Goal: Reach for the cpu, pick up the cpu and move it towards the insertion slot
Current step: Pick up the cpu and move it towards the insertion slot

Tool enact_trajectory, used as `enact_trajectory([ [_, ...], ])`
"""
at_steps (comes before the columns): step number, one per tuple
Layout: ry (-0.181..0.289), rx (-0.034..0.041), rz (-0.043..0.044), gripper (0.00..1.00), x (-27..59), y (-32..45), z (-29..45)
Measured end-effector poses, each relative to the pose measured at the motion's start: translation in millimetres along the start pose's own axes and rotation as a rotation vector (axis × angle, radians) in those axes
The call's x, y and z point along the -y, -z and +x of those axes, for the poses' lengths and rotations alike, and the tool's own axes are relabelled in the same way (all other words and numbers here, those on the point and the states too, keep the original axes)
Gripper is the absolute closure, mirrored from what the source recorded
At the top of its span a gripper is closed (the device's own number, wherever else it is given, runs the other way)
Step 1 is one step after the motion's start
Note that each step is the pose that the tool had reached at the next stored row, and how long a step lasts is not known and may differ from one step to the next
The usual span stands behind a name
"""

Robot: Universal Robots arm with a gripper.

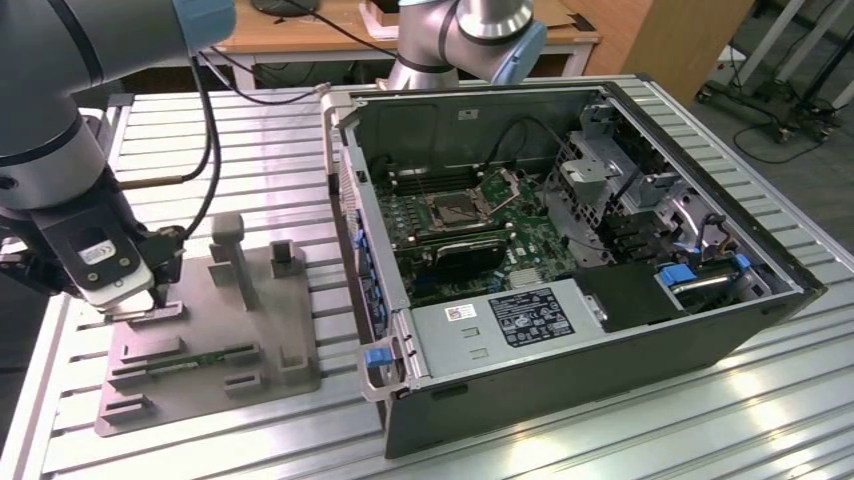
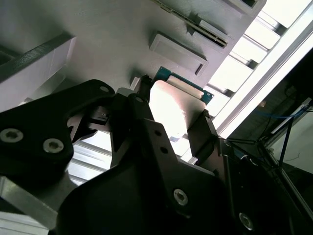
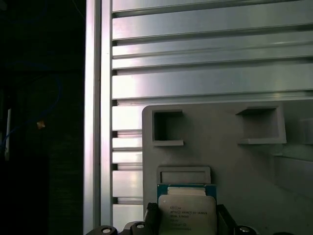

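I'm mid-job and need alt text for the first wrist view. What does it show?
The hand grips the cpu, silver top showing, by two opposite edges, with a grey holder behind it. A slatted metal table lies beyond the holder.

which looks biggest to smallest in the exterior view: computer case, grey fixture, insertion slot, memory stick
1. computer case
2. grey fixture
3. insertion slot and memory stick: too close to rank; the stick looks longer but far thinner.
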State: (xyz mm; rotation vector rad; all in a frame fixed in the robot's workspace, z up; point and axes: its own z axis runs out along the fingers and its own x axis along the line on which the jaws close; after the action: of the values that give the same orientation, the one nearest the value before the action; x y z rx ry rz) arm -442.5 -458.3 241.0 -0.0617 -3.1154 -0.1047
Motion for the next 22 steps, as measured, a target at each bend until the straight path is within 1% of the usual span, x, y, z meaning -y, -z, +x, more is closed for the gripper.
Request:
enact_trajectory([
  [12,0.0,0.0,0.0,0.46,-0.5,7.1,0.2],
  [22,0.0,0.0,0.0,0.46,-0.7,10.5,0.3],
])
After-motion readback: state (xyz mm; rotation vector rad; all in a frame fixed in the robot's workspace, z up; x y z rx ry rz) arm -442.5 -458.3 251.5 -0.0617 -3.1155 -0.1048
